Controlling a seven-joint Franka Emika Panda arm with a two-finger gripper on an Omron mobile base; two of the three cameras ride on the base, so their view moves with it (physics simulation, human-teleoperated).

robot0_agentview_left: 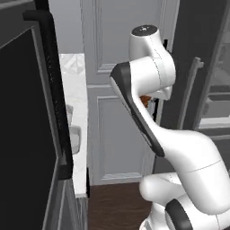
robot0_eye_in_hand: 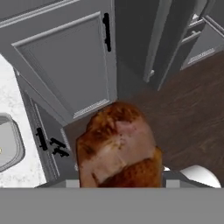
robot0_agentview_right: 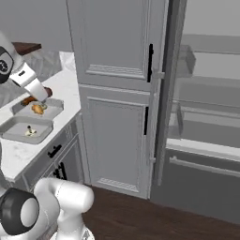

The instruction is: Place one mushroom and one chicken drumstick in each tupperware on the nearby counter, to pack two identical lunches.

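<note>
The chicken drumstick (robot0_eye_in_hand: pixel 117 146) fills the lower middle of the hand view, right at the gripper (robot0_eye_in_hand: pixel 118 181): a lumpy piece, browned to a dark orange with paler pinkish patches on top. The gripper is clamped on it, its finger tips hidden under the meat. In the left base view a small orange bit of the drumstick (robot0_agentview_left: pixel 145 100) peeks out beside the arm's upper joints, held high in front of the tall grey cabinet (robot0_agentview_left: pixel 121 90).

Below and behind the drumstick in the hand view lie the dark brown wood floor (robot0_eye_in_hand: pixel 188 118), a grey panelled cabinet door (robot0_eye_in_hand: pixel 65 65) with a black handle (robot0_eye_in_hand: pixel 106 32), and the open fridge (robot0_eye_in_hand: pixel 192 39) with its shelves at the upper right. At the left edge the speckled white counter (robot0_eye_in_hand: pixel 17 131) carries the rounded corner of one grey tupperware (robot0_eye_in_hand: pixel 9 144).

In the right base view both grey trays sit on the counter (robot0_agentview_right: pixel 18 154) at the left. The nearer tupperware (robot0_agentview_right: pixel 27 130) holds a small pale mushroom (robot0_agentview_right: pixel 30 131). The farther tupperware (robot0_agentview_right: pixel 44 110) holds a browned drumstick (robot0_agentview_right: pixel 37 108); whether a mushroom lies with it I cannot tell. Drawers with black handles (robot0_agentview_right: pixel 55 151) run under the counter, the tall cabinet (robot0_agentview_right: pixel 117 93) stands just beside it, and the fridge door (robot0_agentview_right: pixel 168 93) hangs open to the right.
</note>
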